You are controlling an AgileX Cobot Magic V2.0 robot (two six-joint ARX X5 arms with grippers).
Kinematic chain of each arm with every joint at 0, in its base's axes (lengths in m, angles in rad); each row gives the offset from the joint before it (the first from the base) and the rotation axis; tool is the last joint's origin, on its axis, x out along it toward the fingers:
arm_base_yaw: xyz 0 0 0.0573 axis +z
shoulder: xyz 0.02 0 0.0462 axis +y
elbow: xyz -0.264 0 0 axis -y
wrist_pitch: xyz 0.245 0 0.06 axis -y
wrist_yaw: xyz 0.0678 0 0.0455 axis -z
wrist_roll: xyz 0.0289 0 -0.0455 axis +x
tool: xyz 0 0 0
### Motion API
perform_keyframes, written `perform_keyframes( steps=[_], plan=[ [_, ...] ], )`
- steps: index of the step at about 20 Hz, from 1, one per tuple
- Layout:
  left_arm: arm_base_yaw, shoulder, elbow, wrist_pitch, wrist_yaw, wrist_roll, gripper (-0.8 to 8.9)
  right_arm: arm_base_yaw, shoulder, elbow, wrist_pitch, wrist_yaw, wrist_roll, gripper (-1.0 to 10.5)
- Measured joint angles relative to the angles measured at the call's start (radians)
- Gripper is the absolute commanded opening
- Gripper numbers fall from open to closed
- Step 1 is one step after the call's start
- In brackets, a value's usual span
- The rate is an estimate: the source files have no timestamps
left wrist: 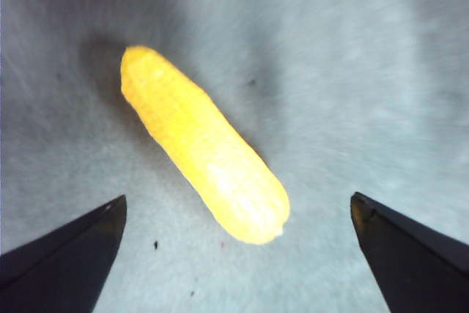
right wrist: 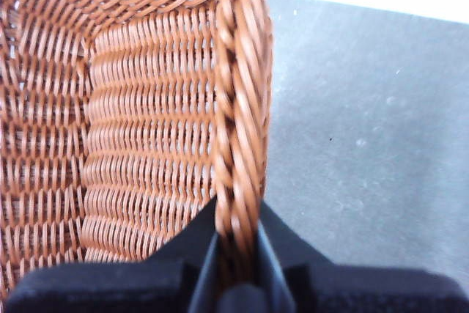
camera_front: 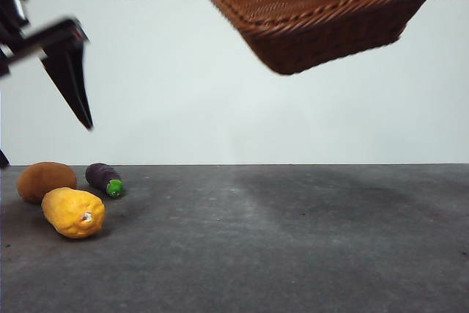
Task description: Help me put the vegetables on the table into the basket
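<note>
Yellow vegetable [camera_front: 73, 212] sat nearest; my left gripper [left wrist: 238, 214] hung wide above it (blurry), so I'd centre lengthwise while right gripper [right wrist: 236, 254] pinched the basket [camera_front: 315, 12] rim aloft.

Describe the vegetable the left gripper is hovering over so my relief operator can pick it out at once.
Look at the table, below the open left gripper, where three vegetables cluster. The target is the yellow-orange oblong one, nearest the front camera. It is bumpy and bright, unlike the brown potato and the purple eggplant behind it.
</note>
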Motion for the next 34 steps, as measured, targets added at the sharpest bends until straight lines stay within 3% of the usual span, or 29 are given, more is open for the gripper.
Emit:
perform_keyframes(
  steps=[6,9,20,21,22,27,30,34],
  plan=[
    [-0.079,0.262,0.219,-0.150,-0.124,-0.068,6.60,0.000,-0.059,0.000,-0.087,0.000,-0.040,-0.1],
    [-0.095,0.354,0.281,-0.223,-0.130,-0.093,6.60,0.000,-0.064,0.000,-0.101,-0.001,-0.043,-0.1],
    [-0.107,0.454,0.286,-0.222,-0.204,-0.163,6.54,0.000,-0.068,0.000,-0.119,-0.001,-0.056,-0.1],
    [-0.108,0.463,0.286,-0.220,-0.204,-0.166,6.21,0.000,-0.068,0.000,-0.120,0.000,-0.056,-0.1],
    [-0.109,0.467,0.286,-0.220,-0.206,-0.168,5.27,0.000,-0.068,0.000,-0.120,-0.001,-0.057,-0.1],
    [-0.112,0.467,0.286,-0.215,-0.207,-0.167,-0.19,0.000,-0.068,0.000,-0.134,-0.001,-0.058,-0.1],
    [-0.112,0.467,0.286,-0.210,-0.206,-0.153,-0.08,0.000,-0.068,0.000,-0.148,0.000,-0.058,-0.1],
    [-0.112,0.458,0.286,-0.208,-0.207,-0.069,-0.08,0.000,-0.068,0.000,-0.176,0.003,-0.058,-0.1]
  ],
)
